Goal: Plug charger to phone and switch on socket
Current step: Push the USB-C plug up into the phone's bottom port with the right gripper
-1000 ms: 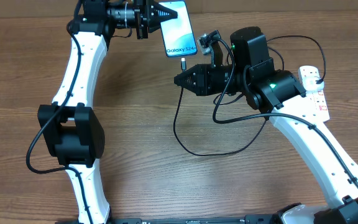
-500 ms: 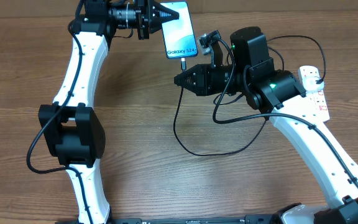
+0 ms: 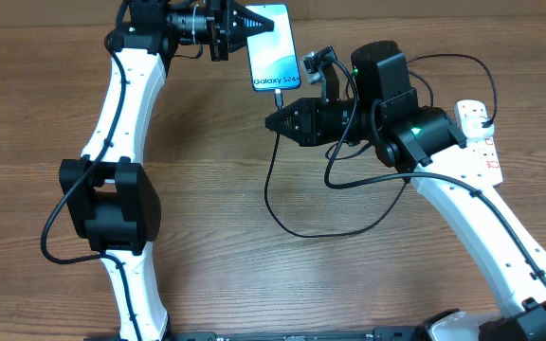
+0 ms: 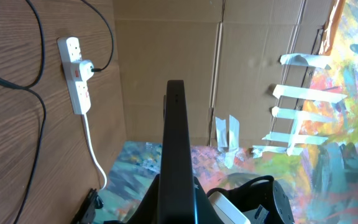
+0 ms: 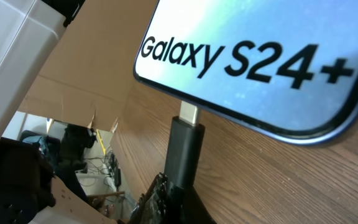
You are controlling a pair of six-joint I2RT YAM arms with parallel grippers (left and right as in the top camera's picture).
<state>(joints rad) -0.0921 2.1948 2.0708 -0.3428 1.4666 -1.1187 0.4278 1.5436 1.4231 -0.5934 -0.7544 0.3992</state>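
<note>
My left gripper (image 3: 257, 22) is shut on the phone (image 3: 275, 45) and holds it by its far end at the table's back; the blue screen reads "Galaxy S24+". The left wrist view shows the phone edge-on (image 4: 176, 137) between the jaws. My right gripper (image 3: 272, 121) is shut on the charger's black connector (image 3: 279, 96), just below the phone's bottom edge. In the right wrist view the connector (image 5: 184, 152) stands upright from my gripper (image 5: 180, 198), and its metal tip meets the edge of the phone (image 5: 260, 56). The socket (image 3: 482, 142) lies at the right with the black plug in it.
The black cable (image 3: 271, 194) loops across the table's middle and back up to the socket. The left wrist view shows the socket (image 4: 75, 84), its white cord and cardboard walls behind the table. My right arm lies over the cable near the socket.
Almost nothing has moved. The connector tip sits a touch closer to the phone's bottom edge than a second ago.
</note>
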